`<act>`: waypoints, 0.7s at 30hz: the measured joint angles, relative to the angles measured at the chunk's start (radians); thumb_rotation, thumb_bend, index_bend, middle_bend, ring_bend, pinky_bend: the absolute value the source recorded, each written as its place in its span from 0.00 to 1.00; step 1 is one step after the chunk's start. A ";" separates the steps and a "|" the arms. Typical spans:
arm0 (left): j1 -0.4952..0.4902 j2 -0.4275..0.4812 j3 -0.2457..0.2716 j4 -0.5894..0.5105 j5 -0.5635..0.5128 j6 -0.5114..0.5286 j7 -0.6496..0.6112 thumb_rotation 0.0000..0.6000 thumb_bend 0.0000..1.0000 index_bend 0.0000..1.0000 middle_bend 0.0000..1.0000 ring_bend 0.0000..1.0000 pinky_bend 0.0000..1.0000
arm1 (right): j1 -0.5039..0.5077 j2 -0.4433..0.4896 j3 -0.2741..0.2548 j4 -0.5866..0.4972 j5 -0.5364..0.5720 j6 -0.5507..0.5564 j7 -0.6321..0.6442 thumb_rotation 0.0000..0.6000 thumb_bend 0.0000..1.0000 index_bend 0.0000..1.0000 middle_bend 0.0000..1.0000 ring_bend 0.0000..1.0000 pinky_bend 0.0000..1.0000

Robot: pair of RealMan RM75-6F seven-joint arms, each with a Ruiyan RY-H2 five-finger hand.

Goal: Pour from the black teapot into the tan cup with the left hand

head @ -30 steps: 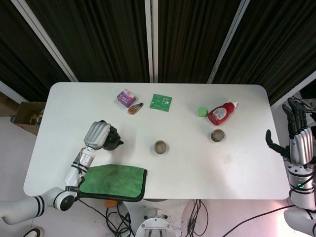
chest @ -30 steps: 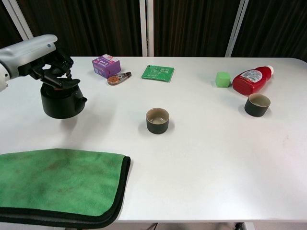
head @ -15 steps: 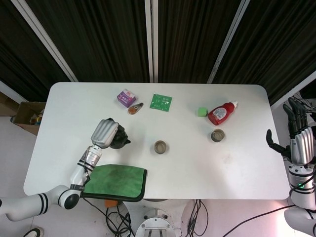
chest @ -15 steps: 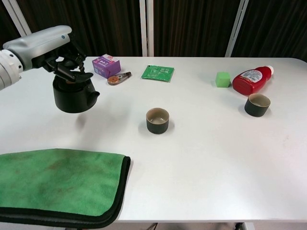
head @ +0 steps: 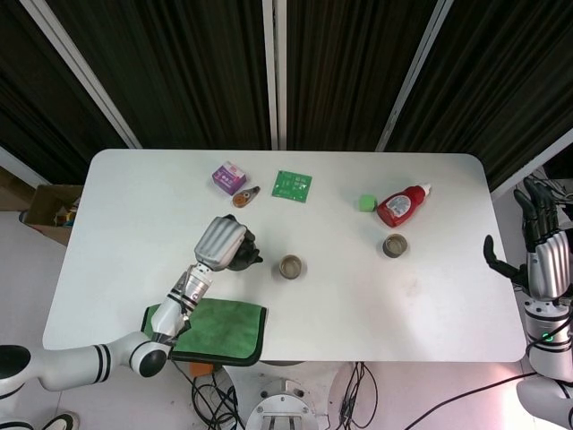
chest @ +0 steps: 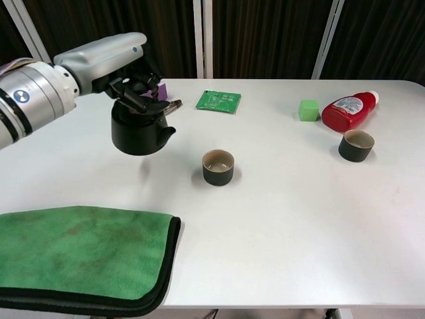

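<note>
My left hand [chest: 123, 66] [head: 220, 242] grips the black teapot [chest: 139, 129] [head: 243, 254] from above and holds it upright in the air, spout toward the cup. The tan cup [chest: 218, 167] [head: 290, 267] stands on the white table [chest: 299, 219] a short way right of the teapot. A second, similar cup [chest: 356, 145] [head: 395, 245] stands at the right, by the red bottle. My right hand [head: 543, 251] hangs beyond the table's right edge with its fingers spread, holding nothing.
A green cloth [chest: 80, 256] [head: 219, 327] lies at the front left edge. At the back are a purple box [head: 229, 177], a small tape dispenser [head: 244, 197], a green packet [chest: 218, 100], a green cube [chest: 309, 109] and a red bottle [chest: 347, 111].
My left hand has carried the teapot rightward through the air, from the table's left part to just left of the tan cup. The right hand has stayed still.
</note>
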 measured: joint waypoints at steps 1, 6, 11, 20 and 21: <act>-0.009 -0.009 -0.002 0.005 0.000 -0.002 0.011 1.00 0.34 0.95 1.00 0.88 0.48 | -0.001 0.000 0.000 0.000 0.001 0.001 0.000 1.00 0.48 0.00 0.00 0.00 0.00; -0.053 -0.057 -0.009 0.044 0.005 -0.017 0.058 1.00 0.34 0.95 1.00 0.88 0.48 | -0.007 0.003 0.000 0.004 0.006 0.002 0.007 1.00 0.48 0.00 0.00 0.00 0.00; -0.089 -0.092 -0.024 0.070 -0.007 -0.039 0.072 1.00 0.34 0.95 1.00 0.88 0.48 | -0.011 0.003 0.000 0.010 0.011 0.000 0.013 1.00 0.48 0.00 0.00 0.00 0.00; -0.128 -0.126 -0.043 0.107 -0.037 -0.060 0.080 1.00 0.34 0.95 1.00 0.88 0.48 | -0.013 0.000 0.003 0.023 0.018 -0.004 0.025 1.00 0.48 0.00 0.00 0.00 0.00; -0.130 -0.128 -0.043 0.112 -0.039 -0.061 0.081 1.00 0.34 0.95 1.00 0.88 0.48 | -0.013 0.000 0.002 0.024 0.018 -0.004 0.025 1.00 0.48 0.00 0.00 0.00 0.00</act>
